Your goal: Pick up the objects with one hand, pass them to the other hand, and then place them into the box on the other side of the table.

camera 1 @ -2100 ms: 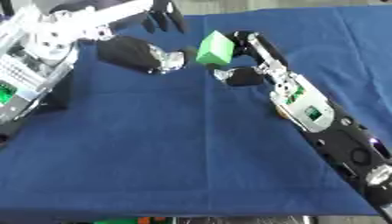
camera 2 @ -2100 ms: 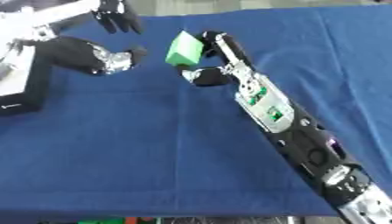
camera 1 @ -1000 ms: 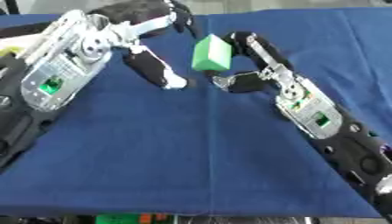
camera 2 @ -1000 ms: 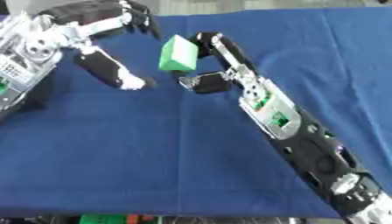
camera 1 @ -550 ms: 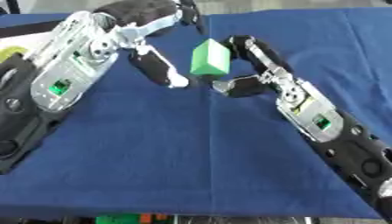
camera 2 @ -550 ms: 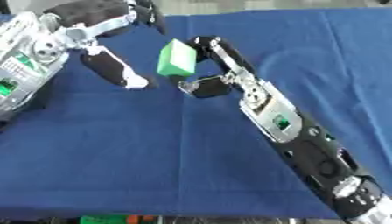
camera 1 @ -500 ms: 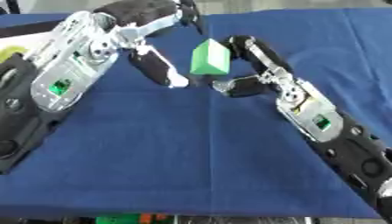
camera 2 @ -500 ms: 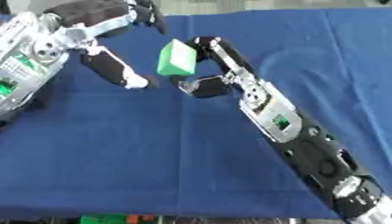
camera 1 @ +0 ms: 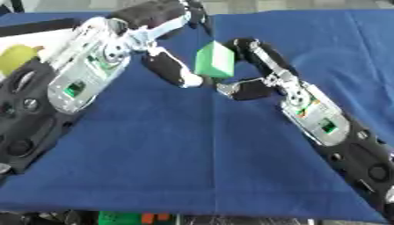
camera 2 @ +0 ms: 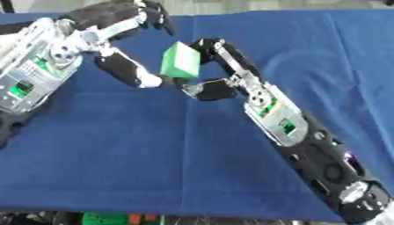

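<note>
You're right in the handover: your right robot hand (camera 1: 250,72) holds the green block (camera 1: 215,59) up over the blue counter (camera 1: 192,154), fingers curled round its far side and thumb tucked under it, so that robot hand is clamped on the block. Your left robot hand (camera 1: 158,33) is spread wide beside it, fingers apart and arched above, thumb reaching in low so its pale tip sits just beside the block's lower corner. I can't tell whether it touches yet. So the block is airborne, mid-counter toward the far edge, between the two robot hands and carried by the right alone. The pickup looks done; the pass is not. Next, you want the left fingers coming down over the top and near face of the block while the thumb closes from below, pinching it on faces the right hand isn't covering. Only once the left has it should the right let go, or the block may drop onto the cloth. After that it goes to the box on your left; at the left edge you've a pale surface with something yellow (camera 1: 17,56) on it, possibly that box, though I can't be sure.
</note>
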Available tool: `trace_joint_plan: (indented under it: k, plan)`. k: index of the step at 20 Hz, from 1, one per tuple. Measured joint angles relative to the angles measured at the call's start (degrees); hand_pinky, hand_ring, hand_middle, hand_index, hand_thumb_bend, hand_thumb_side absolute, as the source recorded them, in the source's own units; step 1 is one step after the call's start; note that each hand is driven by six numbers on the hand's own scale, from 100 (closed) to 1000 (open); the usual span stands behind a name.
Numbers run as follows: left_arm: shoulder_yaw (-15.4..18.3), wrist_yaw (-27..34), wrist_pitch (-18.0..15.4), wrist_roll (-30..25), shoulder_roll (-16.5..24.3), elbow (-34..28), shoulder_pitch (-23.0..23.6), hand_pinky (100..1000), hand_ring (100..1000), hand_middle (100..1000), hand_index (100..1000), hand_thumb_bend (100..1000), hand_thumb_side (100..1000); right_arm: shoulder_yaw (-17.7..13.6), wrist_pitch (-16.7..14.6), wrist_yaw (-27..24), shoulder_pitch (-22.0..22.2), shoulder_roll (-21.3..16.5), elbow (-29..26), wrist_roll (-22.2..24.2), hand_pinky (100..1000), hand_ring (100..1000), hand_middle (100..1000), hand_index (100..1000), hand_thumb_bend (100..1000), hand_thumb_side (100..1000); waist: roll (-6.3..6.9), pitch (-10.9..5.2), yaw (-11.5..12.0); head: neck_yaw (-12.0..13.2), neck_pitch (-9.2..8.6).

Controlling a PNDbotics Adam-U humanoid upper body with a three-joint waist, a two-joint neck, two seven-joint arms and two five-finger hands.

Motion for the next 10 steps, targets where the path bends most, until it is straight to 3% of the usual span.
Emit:
trace_joint_plan:
  k: [10]
  plan:
    - [-0.34, 1.27, -0.93, 1.80, -1.12, 2.94, 0.25, 773, 784, 776, 783, 533, 343, 0.26, -1.63, 0.11, -0.01, 0.01, -0.07, -0.23, 727, 677, 499, 542, 174, 100, 0.14, 0.00, -0.06, 0.19, 0.00]
